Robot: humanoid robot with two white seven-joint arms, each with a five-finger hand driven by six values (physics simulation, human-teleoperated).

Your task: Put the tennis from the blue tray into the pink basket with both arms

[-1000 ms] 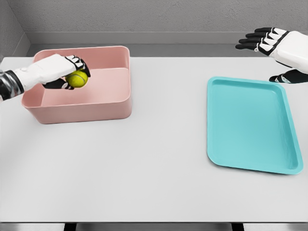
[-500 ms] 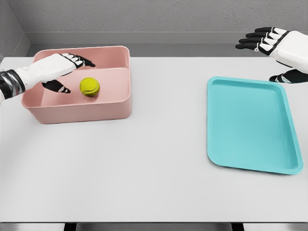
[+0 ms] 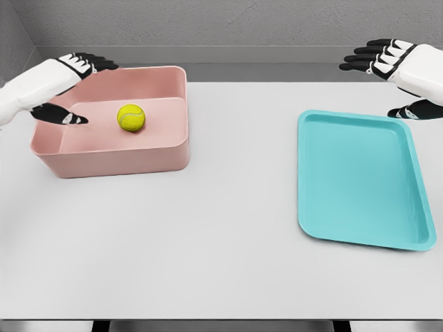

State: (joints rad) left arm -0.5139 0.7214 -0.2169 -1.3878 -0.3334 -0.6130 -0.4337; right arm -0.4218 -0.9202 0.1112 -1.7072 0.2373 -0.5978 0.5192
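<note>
A yellow-green tennis ball lies inside the pink basket at the table's back left. My left hand hovers over the basket's left end, open with fingers spread, a short way left of the ball and not touching it. The blue tray lies on the right side of the table with nothing in it. My right hand floats open above the tray's far right corner.
The white table stretches wide between basket and tray and toward its front edge. A grey wall runs behind the table's back edge.
My left hand opened and let go of the ball, which dropped into the basket. The hand then drew back up and to the left. The right hand has stayed still.
</note>
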